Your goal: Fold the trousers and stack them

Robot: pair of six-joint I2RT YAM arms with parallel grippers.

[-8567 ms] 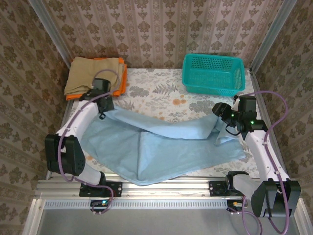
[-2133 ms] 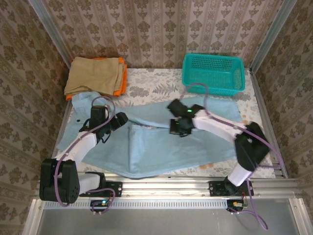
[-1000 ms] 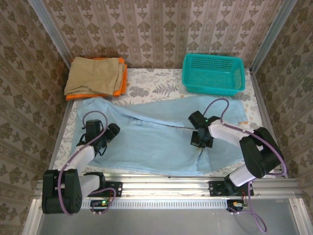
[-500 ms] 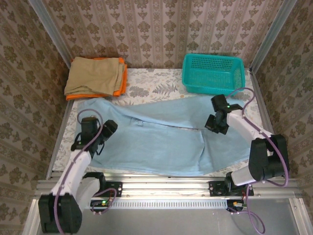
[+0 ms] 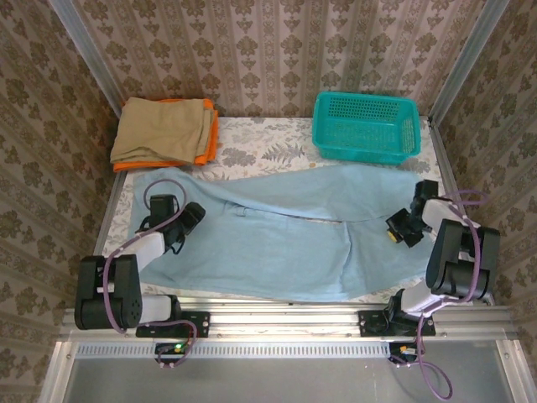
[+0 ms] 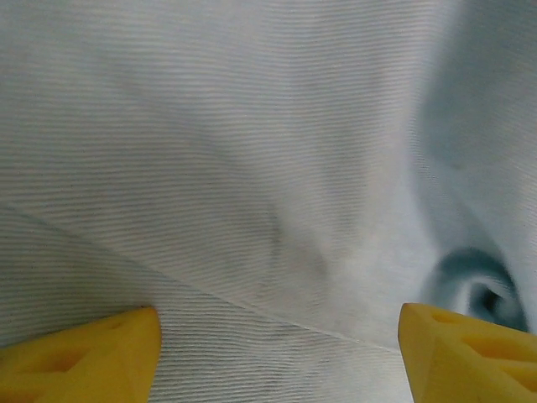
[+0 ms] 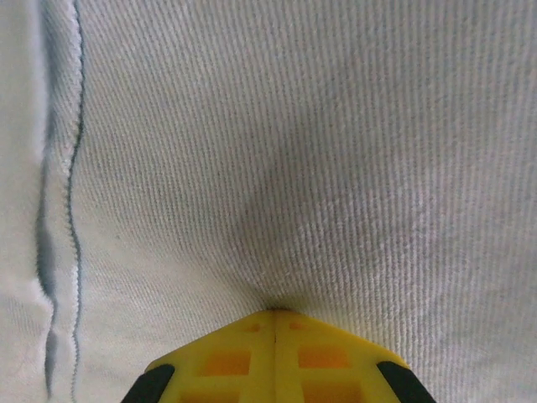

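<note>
Softly ribbed and finely woven, the pale light-blue soft-cloth trousers (image 5: 277, 239) lie spread nearly flat along the flower-patterned table (image 5: 277, 143). At their left end the left gripper (image 6: 277, 369) has its yellow fingers (image 6: 80, 353) spread wide, with cloth beneath and between them. The right gripper (image 7: 275, 327) is pinched closed, and the trousers pucker into its tip beside a stitched seam (image 7: 74, 168).

Pale-blue trousers (image 5: 277, 243) — teal basket (image 5: 365, 149), seemingly floral table (image 5: 268, 147).
</note>
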